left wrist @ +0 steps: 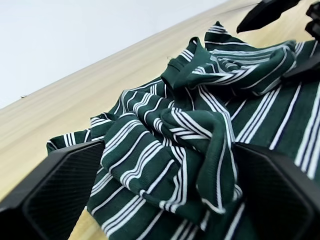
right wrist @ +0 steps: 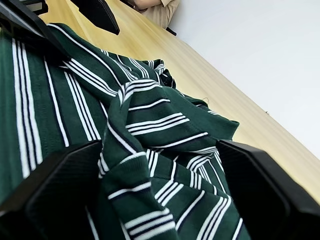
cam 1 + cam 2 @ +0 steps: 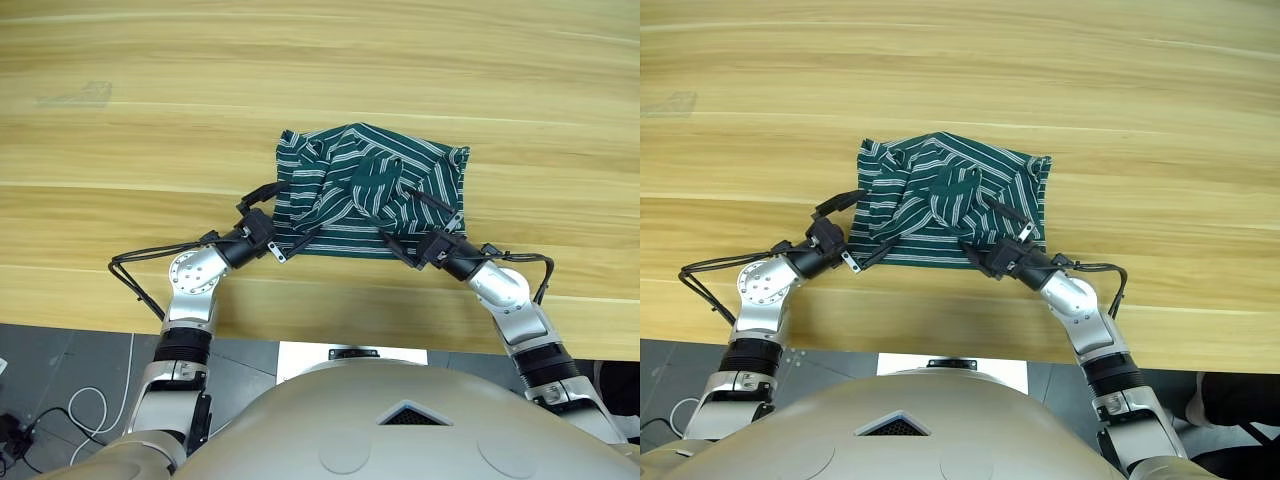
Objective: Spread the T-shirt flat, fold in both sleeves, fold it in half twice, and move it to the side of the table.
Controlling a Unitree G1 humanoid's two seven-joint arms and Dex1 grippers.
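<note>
Bunching is the main risk: the dark green, white-striped cotton T-shirt [image 3: 370,190] lies crumpled in a heap mid-table on the pale wooden table [image 3: 150,150], not yet flat. The left gripper [image 3: 300,210] at the heap's 8 o'clock edge and the right gripper [image 3: 393,212] at 4 o'clock each have 2 black fingers spread wide, straddling ridges of cloth but clamping nothing. Closing here would likely pinch several layers, so pulling apart could drag the heap or trap hidden folds.

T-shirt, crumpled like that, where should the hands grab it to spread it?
Its two near corners, approached from the robot's side: left hand on the left, right hand on the right. The T-shirt bunches mid-cloth, but its near edge lies straight.
</note>
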